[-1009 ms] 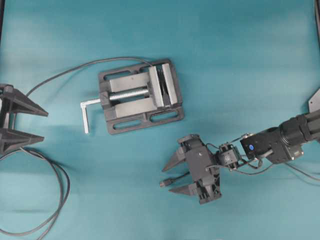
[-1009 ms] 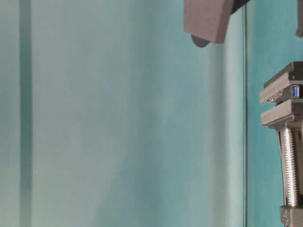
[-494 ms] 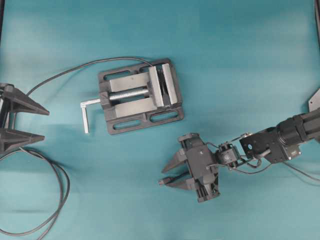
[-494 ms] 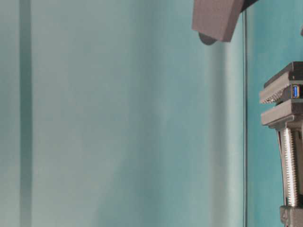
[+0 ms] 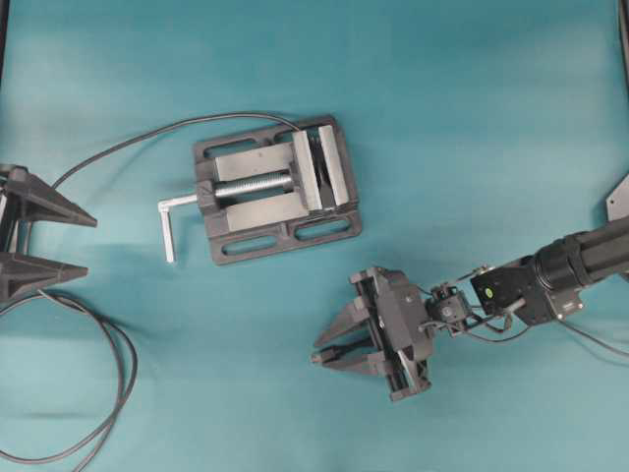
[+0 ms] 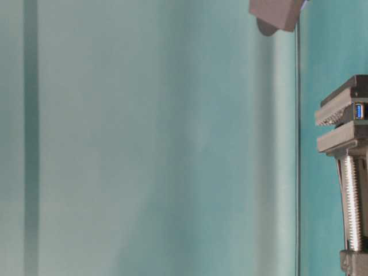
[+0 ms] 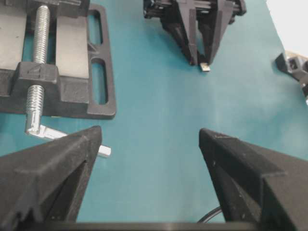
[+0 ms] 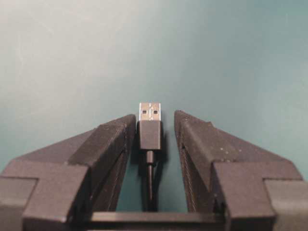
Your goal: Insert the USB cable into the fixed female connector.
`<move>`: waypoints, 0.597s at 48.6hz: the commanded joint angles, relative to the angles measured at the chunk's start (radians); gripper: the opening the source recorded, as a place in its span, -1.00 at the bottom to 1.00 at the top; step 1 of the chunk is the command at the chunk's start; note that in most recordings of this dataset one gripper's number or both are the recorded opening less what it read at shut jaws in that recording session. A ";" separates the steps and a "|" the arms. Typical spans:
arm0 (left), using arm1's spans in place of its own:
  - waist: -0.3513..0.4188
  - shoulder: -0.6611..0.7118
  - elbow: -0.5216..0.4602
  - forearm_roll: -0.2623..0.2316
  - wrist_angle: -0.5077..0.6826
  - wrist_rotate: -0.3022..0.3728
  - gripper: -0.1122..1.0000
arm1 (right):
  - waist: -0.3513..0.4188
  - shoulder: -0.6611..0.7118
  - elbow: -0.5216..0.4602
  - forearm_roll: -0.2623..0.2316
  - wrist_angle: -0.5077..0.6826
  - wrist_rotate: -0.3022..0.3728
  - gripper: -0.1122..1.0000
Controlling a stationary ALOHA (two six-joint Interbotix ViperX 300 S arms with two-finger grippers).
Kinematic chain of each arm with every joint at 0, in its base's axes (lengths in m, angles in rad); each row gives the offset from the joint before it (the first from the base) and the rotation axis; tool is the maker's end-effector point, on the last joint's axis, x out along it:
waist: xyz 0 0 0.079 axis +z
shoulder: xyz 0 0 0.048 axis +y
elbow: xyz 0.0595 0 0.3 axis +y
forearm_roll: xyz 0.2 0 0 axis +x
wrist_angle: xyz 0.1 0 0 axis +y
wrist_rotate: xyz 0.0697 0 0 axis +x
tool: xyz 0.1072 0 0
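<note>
Left end effector (image 5: 88, 246) parked at the counter (image 5: 472, 118) edge, fingers spread wide, nothing in them, thick black looped cable (image 5: 118, 393) lying under it. Vise (image 5: 275, 187) sits left of centre, and the connector (image 6: 359, 110) is clamped between its jaws, blue insert facing out in the table-level view, its thin lead running off toward the left edge. Right end effector (image 5: 316, 354) is down at the counter, below and right of the vise, straddling the plug of the USB cable (image 8: 150, 127). Its fingers are narrowed around the plug body, but a sliver of counter shows on one side, so I can't tell whether it's clamped. The plug lies flat, metal tip poking just past the fingertips, well apart from the connector. Step, as I read it: pickup of the plug, insertion not started. Next up: confirm a firm pinch on the black body, lift, carry it to the vise, square the shell to the connector mouth and push straight in. Watch for the plug twisting in the grip. Writing: a "4" cast on the vise, no brand or label on plug, vise or arms.
</note>
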 commanded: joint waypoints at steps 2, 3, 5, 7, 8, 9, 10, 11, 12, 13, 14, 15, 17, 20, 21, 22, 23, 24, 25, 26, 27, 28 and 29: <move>-0.005 0.015 -0.012 0.005 -0.012 0.015 0.99 | 0.028 -0.006 0.002 0.002 -0.005 0.005 0.01; -0.005 0.014 -0.012 0.005 -0.011 0.015 0.99 | 0.028 -0.006 0.005 0.003 -0.005 0.005 0.01; -0.003 0.015 -0.014 0.005 -0.012 0.015 0.99 | 0.028 -0.008 0.012 0.003 -0.005 0.005 0.01; -0.003 0.015 -0.014 0.005 -0.011 0.015 0.99 | 0.028 -0.011 0.021 0.003 -0.005 0.006 0.01; -0.003 0.014 -0.014 0.005 -0.011 0.015 0.99 | 0.028 -0.014 0.026 0.003 -0.005 0.006 0.00; -0.003 0.015 -0.014 0.005 -0.011 0.015 0.99 | 0.028 -0.017 0.031 0.003 -0.005 0.006 0.00; -0.003 0.015 -0.014 0.005 -0.011 0.015 0.99 | 0.028 -0.021 0.035 0.003 -0.005 0.008 0.00; -0.003 0.015 -0.014 0.005 -0.011 0.014 0.99 | 0.028 -0.028 0.041 0.003 -0.005 0.012 0.00; -0.003 0.015 -0.014 0.005 -0.012 0.015 0.99 | 0.028 -0.032 0.048 0.003 -0.005 0.014 0.00; -0.003 0.014 -0.014 0.005 -0.012 0.014 0.99 | 0.028 -0.035 0.051 0.003 -0.005 0.015 0.00; -0.003 0.015 -0.014 0.005 -0.012 0.014 0.99 | 0.028 -0.038 0.054 0.005 -0.003 0.015 0.00; -0.003 0.015 -0.014 0.005 -0.011 0.014 0.99 | 0.028 -0.041 0.057 0.003 -0.003 0.015 0.00; -0.003 0.015 -0.014 0.005 -0.011 0.014 0.99 | 0.028 -0.044 0.061 0.003 -0.003 0.015 0.00; -0.003 0.015 -0.012 0.005 -0.012 0.014 0.99 | 0.028 -0.044 0.066 0.005 -0.003 0.015 -0.03; -0.002 0.015 -0.014 0.005 -0.011 0.014 0.99 | 0.028 -0.044 0.067 0.003 -0.003 0.015 -0.04; -0.002 0.015 -0.014 0.005 -0.012 0.012 0.99 | 0.028 -0.044 0.067 0.003 -0.003 0.015 -0.07; -0.002 0.015 -0.014 0.005 -0.012 0.012 0.99 | 0.028 -0.044 0.067 0.003 -0.003 0.014 -0.08; 0.000 0.015 -0.012 0.005 -0.012 0.012 0.99 | 0.028 -0.044 0.069 0.005 -0.003 0.012 -0.10; 0.000 0.015 -0.012 0.005 -0.012 0.012 0.99 | 0.028 -0.044 0.067 0.003 -0.003 0.012 -0.11; 0.000 0.014 -0.014 0.005 -0.012 0.012 0.99 | 0.028 -0.044 0.066 0.005 -0.003 0.012 -0.12; 0.002 0.015 -0.014 0.005 -0.012 0.012 0.99 | 0.028 -0.044 0.066 0.005 -0.003 0.012 -0.13; 0.002 0.015 -0.012 0.005 -0.012 0.012 0.99 | 0.028 -0.044 0.064 0.003 -0.003 0.012 -0.13; 0.002 0.015 -0.012 0.005 -0.012 0.012 0.99 | 0.028 -0.044 0.061 0.003 -0.003 0.011 -0.13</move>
